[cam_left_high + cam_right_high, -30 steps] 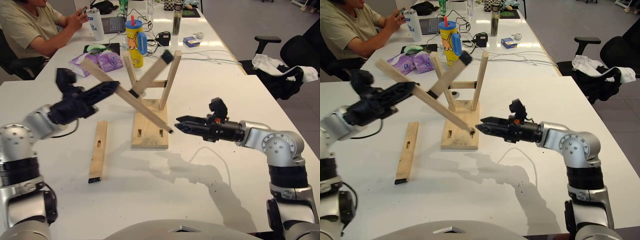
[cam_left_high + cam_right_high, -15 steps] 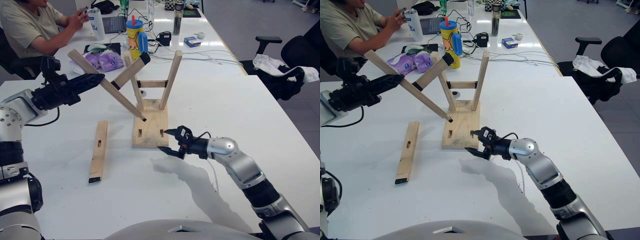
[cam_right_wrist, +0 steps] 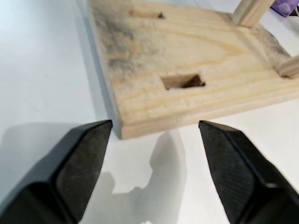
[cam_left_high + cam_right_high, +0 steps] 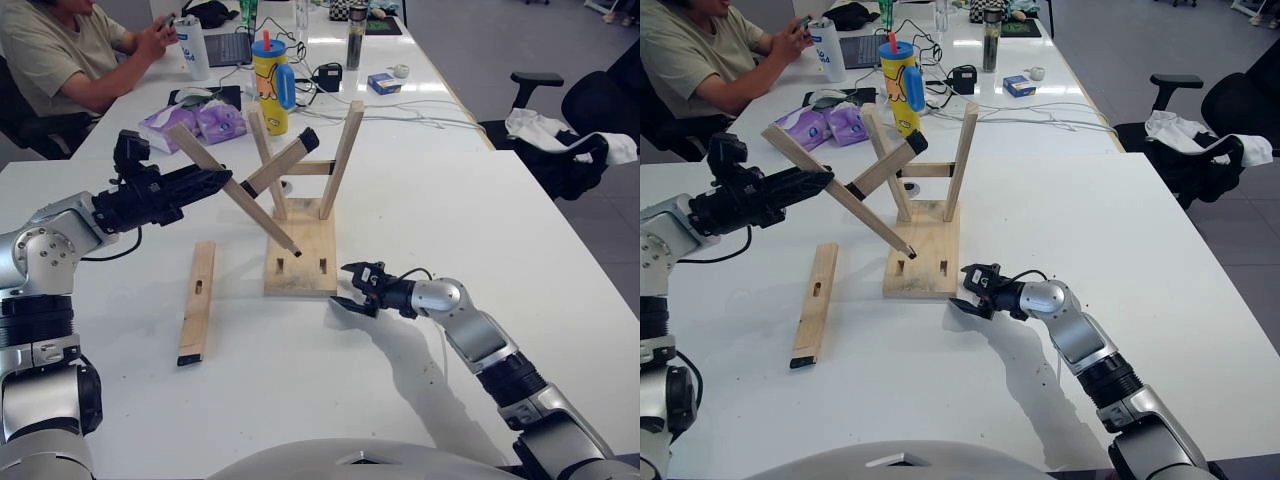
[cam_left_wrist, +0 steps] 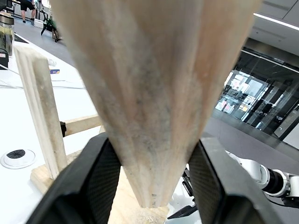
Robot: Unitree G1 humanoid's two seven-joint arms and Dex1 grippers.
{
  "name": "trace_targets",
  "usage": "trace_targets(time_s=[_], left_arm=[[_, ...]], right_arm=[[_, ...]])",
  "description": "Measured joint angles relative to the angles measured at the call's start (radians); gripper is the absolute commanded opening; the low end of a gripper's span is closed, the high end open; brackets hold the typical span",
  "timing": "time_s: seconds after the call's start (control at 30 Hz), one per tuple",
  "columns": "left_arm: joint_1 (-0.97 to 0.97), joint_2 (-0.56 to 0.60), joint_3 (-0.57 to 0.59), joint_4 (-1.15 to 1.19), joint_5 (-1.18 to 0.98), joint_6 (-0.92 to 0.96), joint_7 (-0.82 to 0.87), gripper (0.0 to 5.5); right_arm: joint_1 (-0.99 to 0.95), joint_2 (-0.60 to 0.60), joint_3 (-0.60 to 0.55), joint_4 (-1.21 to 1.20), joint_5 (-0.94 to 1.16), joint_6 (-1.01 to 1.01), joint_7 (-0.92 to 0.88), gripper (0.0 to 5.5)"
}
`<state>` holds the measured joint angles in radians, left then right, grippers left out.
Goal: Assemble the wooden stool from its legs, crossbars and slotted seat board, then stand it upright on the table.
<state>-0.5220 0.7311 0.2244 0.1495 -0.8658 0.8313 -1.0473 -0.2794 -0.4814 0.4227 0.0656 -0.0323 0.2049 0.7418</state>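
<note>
The slotted seat board (image 4: 302, 280) lies flat on the table, with two legs (image 4: 340, 160) and a crossbar (image 4: 306, 168) standing up from its far end. My left gripper (image 4: 205, 182) is shut on a third leg (image 4: 250, 205) held slanted in the air; a crossbar (image 4: 285, 160) juts from it. Its lower end hovers just above the board near the empty slots (image 3: 182, 81). In the left wrist view that leg (image 5: 149, 93) sits between the fingers (image 5: 88, 186). My right gripper (image 4: 345, 287) is open, low at the board's near right corner (image 3: 119, 128).
A loose slotted wooden bar (image 4: 198, 300) lies left of the board. A yellow cup (image 4: 270, 85), purple packs (image 4: 205, 120), cables and a laptop crowd the far table, where a person sits. An office chair (image 4: 570, 140) stands beyond the right edge.
My right gripper dropped from mid-air to the table by the board's corner. The left arm swung the held leg back left, then returned it a little toward the board.
</note>
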Motion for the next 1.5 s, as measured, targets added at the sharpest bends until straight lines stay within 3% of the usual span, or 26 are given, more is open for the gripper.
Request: trace_targets(time_s=[0.4,0.57,0.73,0.8,1.03,1.5], left_arm=[[0.030,0.000,-0.011,-0.057,0.073,-0.055,-0.014,2.03],[0.037,-0.019,-0.029,-0.072,0.117,-0.118,-0.014,2.03],[0.031,-0.049,-0.095,-0.062,0.177,-0.187,-0.045,2.03],[0.012,-0.057,-0.126,-0.038,0.212,-0.220,-0.063,2.03],[-0.065,-0.072,-0.227,0.073,0.333,-0.338,-0.154,2.03],[-0.198,-0.048,-0.391,0.195,0.541,-0.548,-0.320,2.03]], right_arm=[[-0.027,-0.012,-0.107,0.052,-0.030,0.008,-0.033,3.45],[0.005,-0.021,-0.131,-0.060,0.013,0.070,0.020,3.45],[0.029,0.031,-0.192,-0.175,0.135,0.215,0.013,2.77],[0.026,0.099,-0.215,-0.204,0.187,0.281,-0.024,2.77],[0.052,0.277,-0.207,-0.210,0.246,0.393,-0.161,2.77],[0.048,0.219,-0.089,-0.170,0.155,0.438,-0.185,2.77]])
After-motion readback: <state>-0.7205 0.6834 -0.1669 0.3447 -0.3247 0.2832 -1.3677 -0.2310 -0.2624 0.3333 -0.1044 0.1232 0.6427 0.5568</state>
